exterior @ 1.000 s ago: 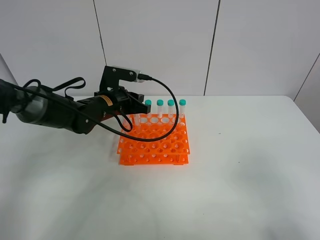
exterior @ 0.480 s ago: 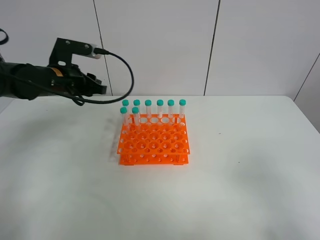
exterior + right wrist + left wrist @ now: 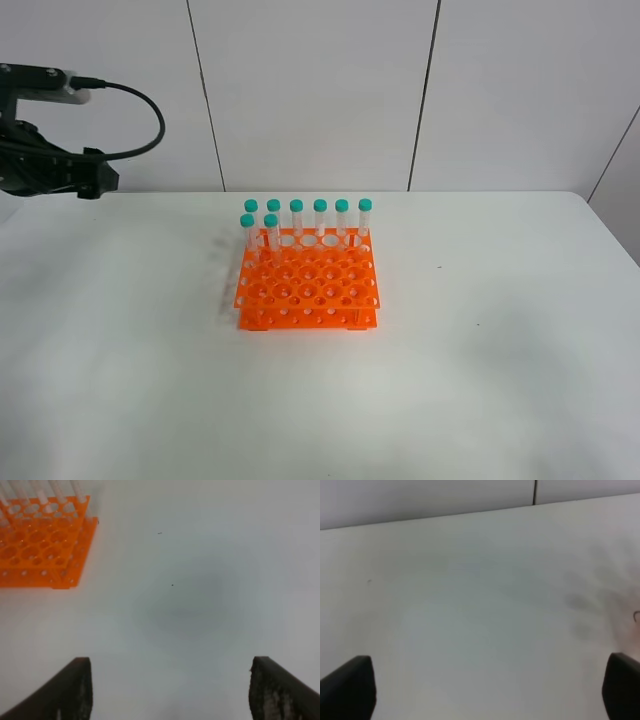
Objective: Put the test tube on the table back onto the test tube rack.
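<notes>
tubes (image 3: 272, 229) upright in test tube rack (image 3: 308, 290) at mid tabletop (image 3: 480, 380), none lying loose, suggesting task done; left end effector (image 3: 487, 687) wide, empty, still moving off to side; right end effector (image 3: 170, 690) wide, empty, above bare tabletop.

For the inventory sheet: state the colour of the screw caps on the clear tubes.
Teal-green screw caps, clearest in the exterior high view.
</notes>
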Controlling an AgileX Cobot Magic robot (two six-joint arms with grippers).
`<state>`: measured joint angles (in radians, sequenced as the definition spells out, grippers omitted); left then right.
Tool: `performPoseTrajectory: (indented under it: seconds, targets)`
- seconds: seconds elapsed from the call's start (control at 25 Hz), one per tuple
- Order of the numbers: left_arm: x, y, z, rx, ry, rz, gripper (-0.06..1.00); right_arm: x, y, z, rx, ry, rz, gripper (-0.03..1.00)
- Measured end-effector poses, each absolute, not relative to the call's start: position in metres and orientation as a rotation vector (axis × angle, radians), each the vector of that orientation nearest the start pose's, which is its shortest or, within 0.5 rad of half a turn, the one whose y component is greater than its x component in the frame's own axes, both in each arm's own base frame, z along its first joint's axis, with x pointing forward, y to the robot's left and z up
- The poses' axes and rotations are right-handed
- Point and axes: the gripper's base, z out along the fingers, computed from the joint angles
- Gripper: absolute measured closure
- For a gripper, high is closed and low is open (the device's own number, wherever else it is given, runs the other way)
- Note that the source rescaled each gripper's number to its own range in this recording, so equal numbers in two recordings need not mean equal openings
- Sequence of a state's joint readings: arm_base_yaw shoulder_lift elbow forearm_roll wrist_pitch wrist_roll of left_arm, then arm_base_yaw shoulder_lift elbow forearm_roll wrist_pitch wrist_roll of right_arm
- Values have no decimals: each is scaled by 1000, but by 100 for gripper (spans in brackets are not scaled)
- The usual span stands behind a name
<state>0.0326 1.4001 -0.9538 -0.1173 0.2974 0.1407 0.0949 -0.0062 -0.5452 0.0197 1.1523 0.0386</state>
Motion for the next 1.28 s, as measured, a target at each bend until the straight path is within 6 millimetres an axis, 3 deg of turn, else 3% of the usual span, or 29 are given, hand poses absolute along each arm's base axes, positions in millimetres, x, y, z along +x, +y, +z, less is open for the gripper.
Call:
performPoseTrajectory:
  seconds: [0.24, 0.4, 0.68, 0.88, 1.04, 1.28]
  targets:
    - [260, 3, 327, 97, 2197, 3, -5, -15, 0, 282, -61, 2085, 105, 17]
    - [232, -5, 337, 190, 2223, -59, -5, -15, 0, 282, -61, 2085, 105, 17]
    - [174, -14, 340, 324, 2409, -148, -5, -15, 0, 282, -61, 2085, 105, 17]
    - [142, -5, 334, 306, 2640, -62, -5, -15, 0, 282, -61, 2085, 105, 17]
    - [130, -3, 340, 186, 2620, -40, -5, -15, 0, 282, -61, 2085, 105, 17]
    - [100, -2, 336, 172, 2557, -6, -5, -15, 0, 282, -61, 2085, 105, 17]
